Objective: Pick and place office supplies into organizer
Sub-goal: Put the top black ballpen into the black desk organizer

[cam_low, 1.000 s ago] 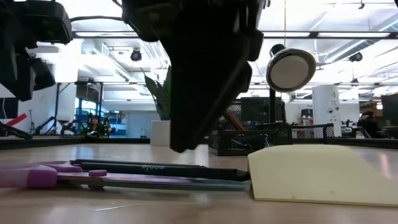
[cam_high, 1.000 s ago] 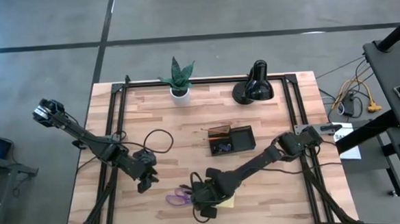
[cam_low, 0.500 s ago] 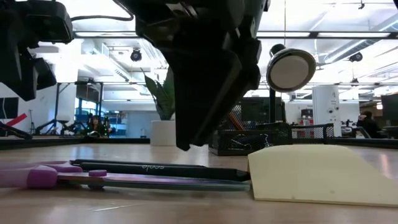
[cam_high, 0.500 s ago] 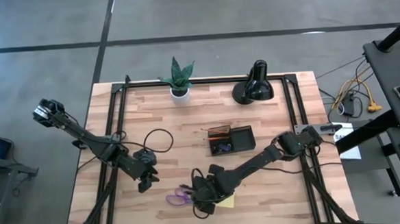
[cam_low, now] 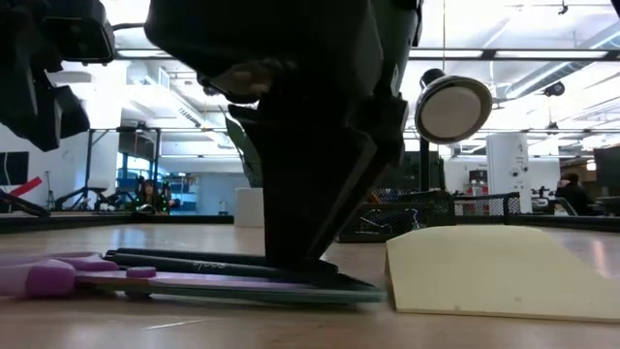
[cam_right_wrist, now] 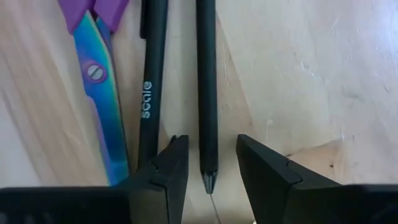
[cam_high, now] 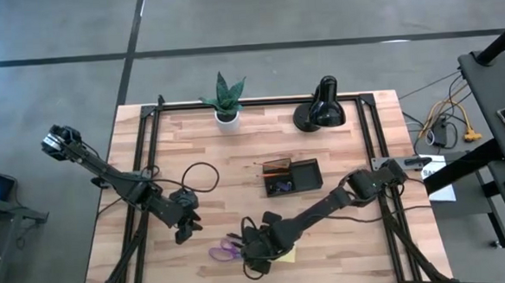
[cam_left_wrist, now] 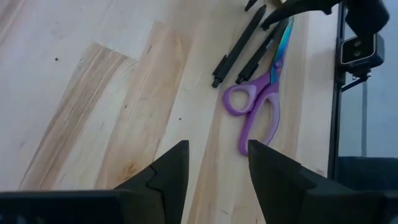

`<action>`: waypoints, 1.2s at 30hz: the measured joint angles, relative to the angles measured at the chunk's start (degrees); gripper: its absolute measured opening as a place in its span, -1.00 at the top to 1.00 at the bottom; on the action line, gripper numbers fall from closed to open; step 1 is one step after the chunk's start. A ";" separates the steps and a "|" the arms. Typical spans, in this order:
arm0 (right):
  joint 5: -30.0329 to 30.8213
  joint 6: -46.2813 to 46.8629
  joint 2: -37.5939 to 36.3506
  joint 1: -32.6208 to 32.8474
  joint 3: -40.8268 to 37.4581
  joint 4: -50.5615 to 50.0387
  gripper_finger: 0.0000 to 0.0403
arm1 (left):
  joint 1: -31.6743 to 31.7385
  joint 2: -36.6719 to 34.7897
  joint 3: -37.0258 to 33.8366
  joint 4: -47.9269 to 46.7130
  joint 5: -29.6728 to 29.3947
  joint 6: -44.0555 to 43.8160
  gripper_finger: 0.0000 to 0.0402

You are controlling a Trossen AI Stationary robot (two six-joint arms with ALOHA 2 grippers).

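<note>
**Right gripper straddled a pen**

Low in the high view's centre, the right gripper stood with jaws parted either side of one black pen, gripping nothing, presumably lined up to close on it. A second pen and the scissors lay just beside (the pad too). The organizer sat mid-frame. The left gripper waited open and empty at lower left.

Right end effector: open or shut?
Open. Right end effector straddles one black pen, gaps showing either side; its fingers aren't touching it.
</note>
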 joint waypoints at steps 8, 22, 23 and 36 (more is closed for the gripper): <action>-0.68 0.65 0.00 -0.28 -0.02 -0.54 0.52 | 0.01 0.71 0.00 0.74 -0.43 0.00 0.28; -1.79 7.45 -1.35 1.14 -0.35 -2.22 0.63 | 0.00 0.98 0.00 0.73 -0.43 0.46 0.28; -1.78 7.77 -1.33 1.14 -0.42 -2.74 0.62 | 0.00 0.98 0.00 0.71 -0.43 0.46 0.28; -1.27 6.04 -1.64 0.99 -3.83 1.11 0.79 | 0.01 1.14 0.00 0.71 -0.43 0.80 0.28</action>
